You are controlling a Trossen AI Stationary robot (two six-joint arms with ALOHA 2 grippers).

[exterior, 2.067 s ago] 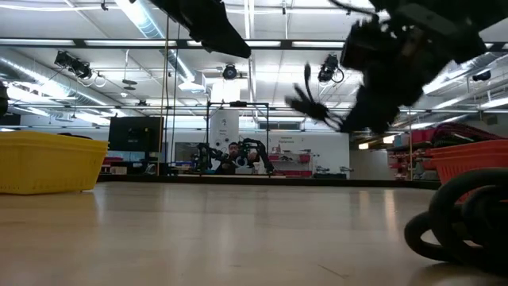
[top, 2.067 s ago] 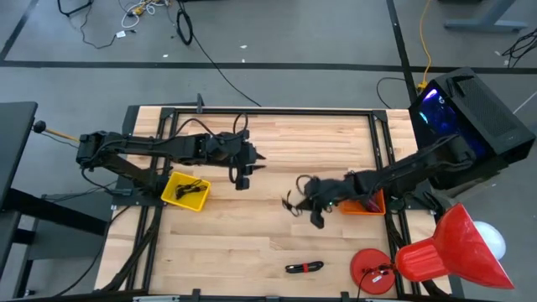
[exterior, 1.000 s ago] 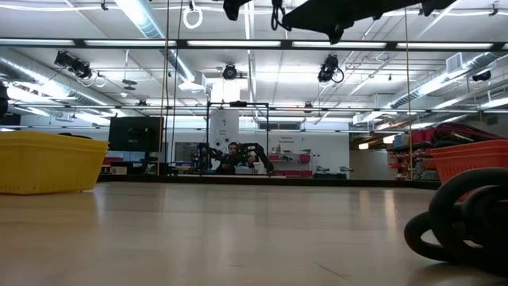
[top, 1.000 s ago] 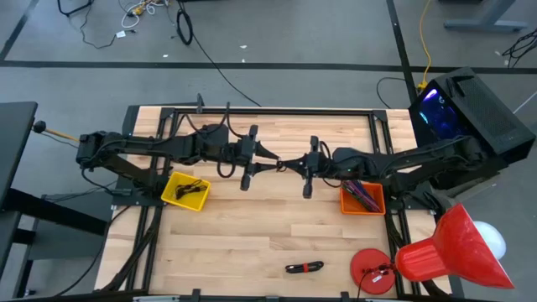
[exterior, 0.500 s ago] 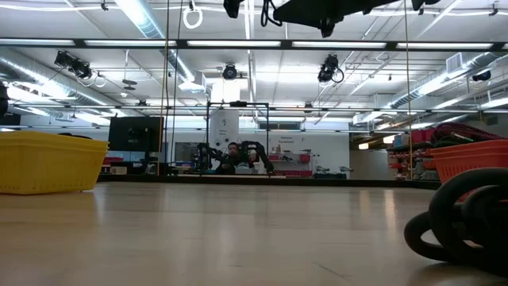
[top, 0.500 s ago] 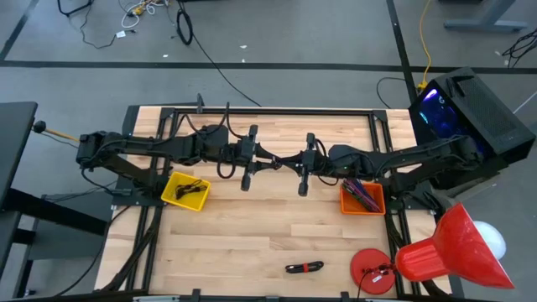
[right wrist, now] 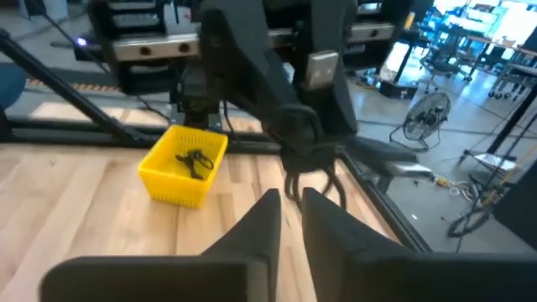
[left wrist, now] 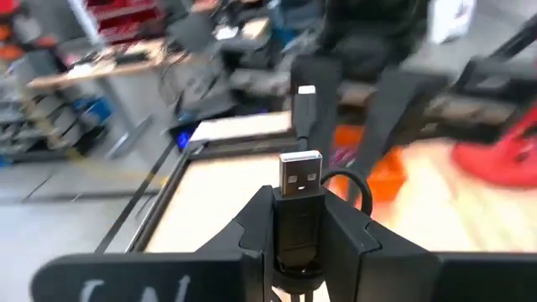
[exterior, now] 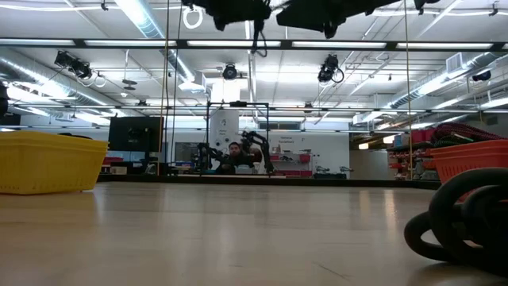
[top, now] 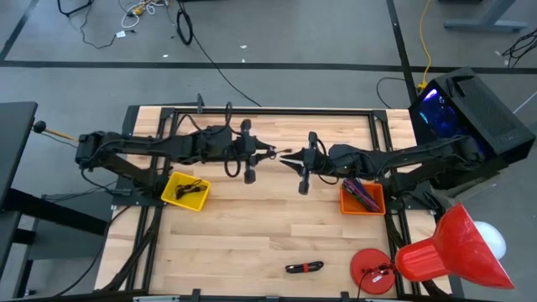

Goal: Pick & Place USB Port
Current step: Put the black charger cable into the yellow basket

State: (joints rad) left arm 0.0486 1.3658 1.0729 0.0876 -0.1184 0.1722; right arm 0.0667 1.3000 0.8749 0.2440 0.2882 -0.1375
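Note:
A black USB cable with a silver plug [left wrist: 299, 172] is in my left gripper [top: 270, 153], high over the middle of the table. Its slack loop [right wrist: 310, 164] hangs under that gripper and also shows in the low view as the cable's loop [exterior: 255, 40]. The plug points at my right gripper [top: 287, 159], which faces it a short way off. In the right wrist view my right gripper [right wrist: 290, 205] is open by a narrow gap, with nothing between its fingers. My left gripper [left wrist: 299, 205] pinches the plug's black housing [left wrist: 298, 231] between its two fingers. The silver end sticks out past the fingertips. The fingers lie level, along the plug, pointing toward the table's right. The cable is lifted clear, its loop slack below.
A yellow bin [top: 186, 190] holding a dark cable stands under the left arm. An orange bin [top: 362, 197] with cables stands under the right arm. Another black cable [top: 304, 268] lies near the near edge, beside a red disc [top: 373, 270]. Bare wood lies between.
The two grippers met tip to tip above the table's middle. My left gripper has since moved a little toward the table's far side, carrying the plug with it, and a small gap now shows between the two grippers. The right arm rose and came toward the middle before they met, and has barely moved since.

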